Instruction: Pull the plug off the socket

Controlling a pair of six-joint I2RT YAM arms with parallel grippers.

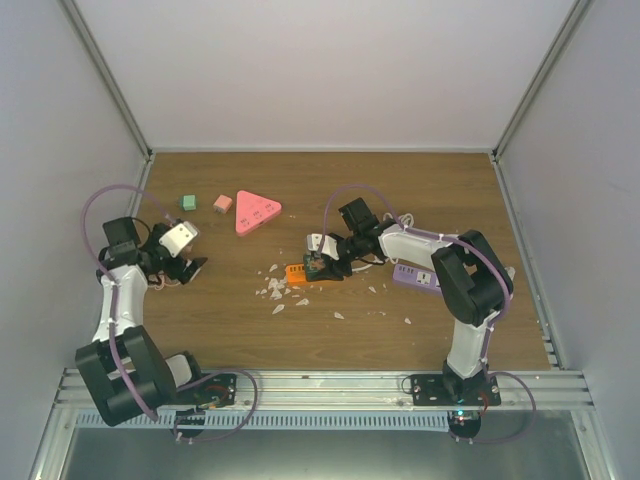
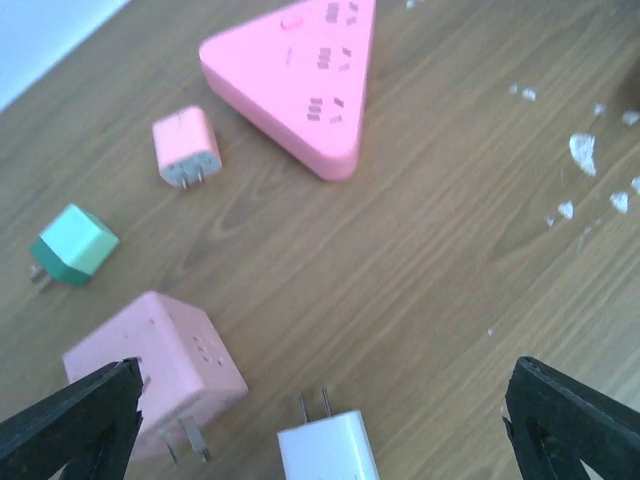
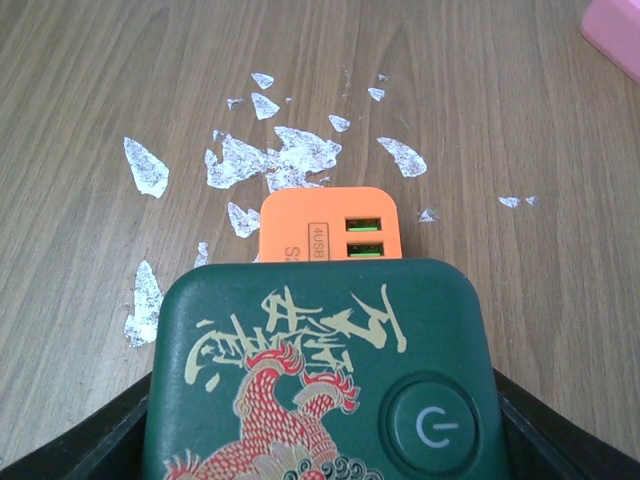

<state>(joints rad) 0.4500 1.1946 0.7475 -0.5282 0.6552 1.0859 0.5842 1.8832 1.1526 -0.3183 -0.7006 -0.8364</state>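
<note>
Near centre, beside white flakes (image 3: 290,155): short orange rectangular socket block (image 3: 330,225), dark green dragon-printed plug (image 3: 320,340) seated in it. Right gripper (image 3: 320,420) opening around plug sides. Left gripper (image 2: 322,385) spread wide, empty, well apart. Step: grasp being loosened, extraction pending. Next: regrip plug, then pull it straight out; unheld socket may drag along.

Reference: the short orange rectangular socket block (image 1: 296,272). One end is covered by a dark green dragon-printed plug (image 3: 320,370). White flakes (image 3: 300,155) are scattered just beside it on the left, and a pink triangular power strip (image 1: 256,211) is set farther back-left. Bare wooden tabletop (image 1: 310,185) is left open behind.
</note>
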